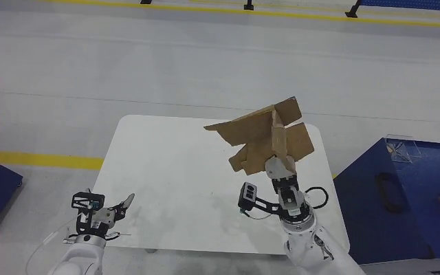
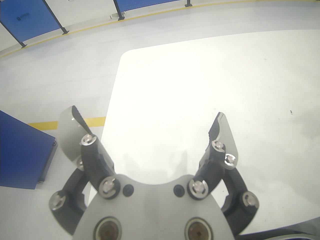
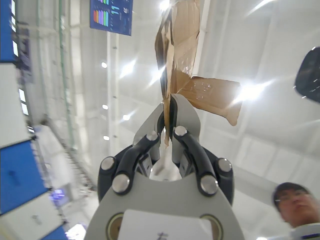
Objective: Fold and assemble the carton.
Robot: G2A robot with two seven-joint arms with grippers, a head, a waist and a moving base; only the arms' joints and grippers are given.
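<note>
Cardboard carton (image 1: 260, 129) hung clamped in right gripper (image 3: 170, 99); left gripper (image 2: 147, 112) sat spread, empty. It likely needed to brace carton before folding.

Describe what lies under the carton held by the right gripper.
Below the carton is the right gripper, shut on its lower edge, and the white table. The table patch straight beneath is hidden from above by the cardboard.

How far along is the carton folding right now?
Done: the carton is off the table, gripped at one edge by the shut right pincer. In hand: it is held up, mostly flat, flaps splayed. Left: shaping it into a box; the left pincer is open and empty over the table's corner.
</note>
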